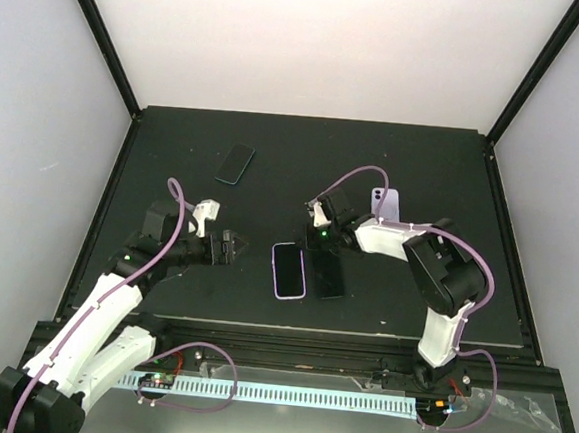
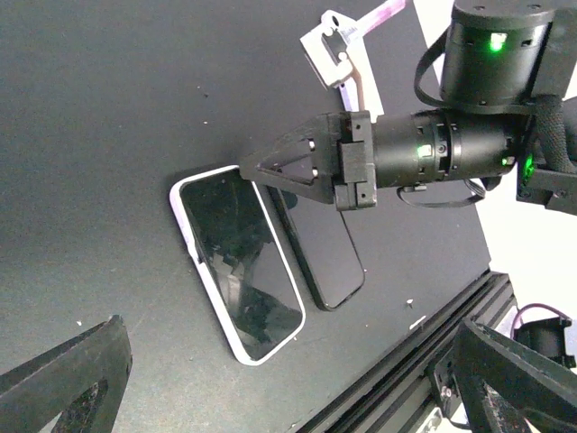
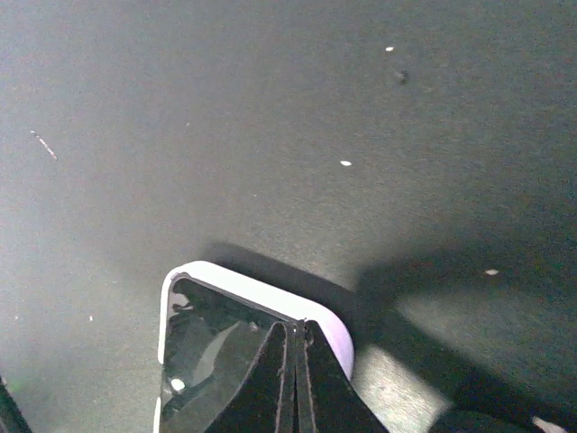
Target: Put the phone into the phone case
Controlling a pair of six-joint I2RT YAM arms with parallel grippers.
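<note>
The phone (image 1: 288, 271), its black screen up, lies inside the lilac-white phone case (image 3: 257, 290) near the table's front edge. In the left wrist view the case rim (image 2: 191, 244) runs around the screen (image 2: 239, 262). My right gripper (image 1: 303, 246) is shut with nothing between its fingers. Its tips (image 3: 296, 328) rest on the far right corner of the screen, just inside the rim. My left gripper (image 1: 229, 247) stands open to the left of the phone, well above the table, and holds nothing.
A bare dark phone (image 1: 327, 274) lies right beside the cased one, almost touching it. Another dark phone (image 1: 235, 163) lies at the back left. A lilac phone-shaped thing (image 1: 385, 203) lies behind the right arm. The table's front rail (image 2: 424, 361) is close.
</note>
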